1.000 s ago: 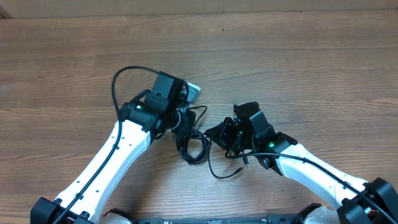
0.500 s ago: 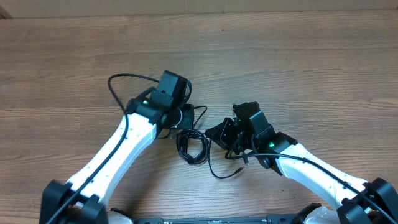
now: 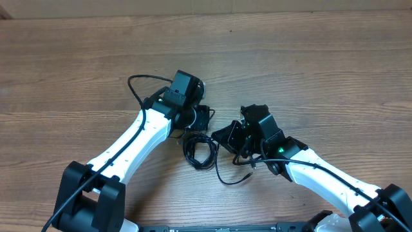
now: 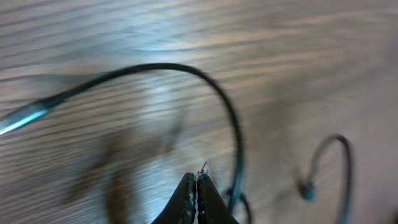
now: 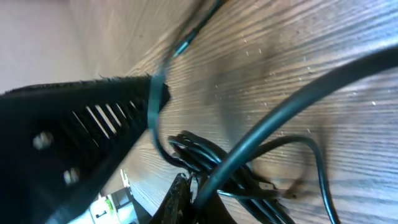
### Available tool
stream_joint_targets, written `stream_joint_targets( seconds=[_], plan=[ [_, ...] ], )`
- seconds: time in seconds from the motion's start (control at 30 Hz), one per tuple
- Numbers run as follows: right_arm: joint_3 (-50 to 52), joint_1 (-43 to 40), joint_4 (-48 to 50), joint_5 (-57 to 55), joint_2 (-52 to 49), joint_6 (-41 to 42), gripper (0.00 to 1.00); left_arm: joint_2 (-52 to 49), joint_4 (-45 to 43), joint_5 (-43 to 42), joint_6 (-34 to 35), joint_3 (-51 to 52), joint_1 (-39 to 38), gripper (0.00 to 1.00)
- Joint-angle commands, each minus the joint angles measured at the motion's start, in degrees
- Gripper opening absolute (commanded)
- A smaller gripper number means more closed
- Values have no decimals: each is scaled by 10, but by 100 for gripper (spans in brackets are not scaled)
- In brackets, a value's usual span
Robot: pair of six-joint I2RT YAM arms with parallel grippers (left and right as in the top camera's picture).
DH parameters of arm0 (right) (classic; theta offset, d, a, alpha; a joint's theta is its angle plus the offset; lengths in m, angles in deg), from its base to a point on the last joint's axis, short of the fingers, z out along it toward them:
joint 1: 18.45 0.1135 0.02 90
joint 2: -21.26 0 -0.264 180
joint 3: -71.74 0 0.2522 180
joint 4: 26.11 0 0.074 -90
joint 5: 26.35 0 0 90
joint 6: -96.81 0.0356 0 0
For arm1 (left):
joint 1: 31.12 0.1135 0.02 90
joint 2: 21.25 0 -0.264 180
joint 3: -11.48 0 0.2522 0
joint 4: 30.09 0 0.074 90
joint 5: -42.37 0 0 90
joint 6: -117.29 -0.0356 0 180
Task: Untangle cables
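The cables (image 3: 199, 153) lie in a small bunch on the bench (image 3: 322, 58), between the two arms. One loose bit curls down toward the near edge.

They are thin, light and floppy. They will bend and slide when pulled, and one strand will drag the others along. I think a loose end or its hard little plug (image 4: 25, 117) is the best place to take hold. Grabbing the middle of the bunch would catch many strands at once. A hard tug could make the knot tighter.

The left fingers (image 4: 188, 202) are pressed tight together, and I see nothing between them. A cable arcs by just beside them.

The right fingers (image 5: 179, 202) are squeezed together too. A cable comes out right at their tips, so they seem to be pinching it.

From above, the arms hide the left fingers and part of the bunch. The left wrist view is blurry. I cannot tell how many cables there are or how they cross.
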Motion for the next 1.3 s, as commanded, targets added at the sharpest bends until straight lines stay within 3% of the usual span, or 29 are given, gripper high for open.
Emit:
stream_joint_targets(
  seconds=[0.0,0.27,0.37,0.5,0.57,0.63,0.8,0.97,1.1,1.2,1.27],
  plan=[
    [-3,1,9,-8,-2,-3,4,-3,5,-96,-92,-8,1,4],
    [-3,1,9,-23,-2,5,4,-3,48,-99,-141,-8,1,4],
    [-3,1,9,-26,-2,7,10,-3,51,-99,-145,-8,1,4],
    [-3,1,8,-30,-2,7,41,-3,51,-99,-145,-8,1,4],
    [-3,1,6,-39,-2,23,63,-3,51,-99,-145,-8,1,4],
    [-3,1,1,-61,-2,38,70,-3,51,-99,-145,-8,1,4],
    [-3,1,-2,-115,-2,94,71,-3,52,-99,-145,-8,1,4],
    [-3,1,0,-143,-2,97,71,-1,65,-90,-164,-8,5,4],
    [-3,1,1,-172,-7,87,72,26,139,-8,-179,-28,57,5],
    [-3,2,10,-176,-24,73,72,58,156,-4,-179,-37,101,5],
    [-3,2,27,-152,-39,73,77,87,153,-4,-169,-38,134,15]
  ],
)
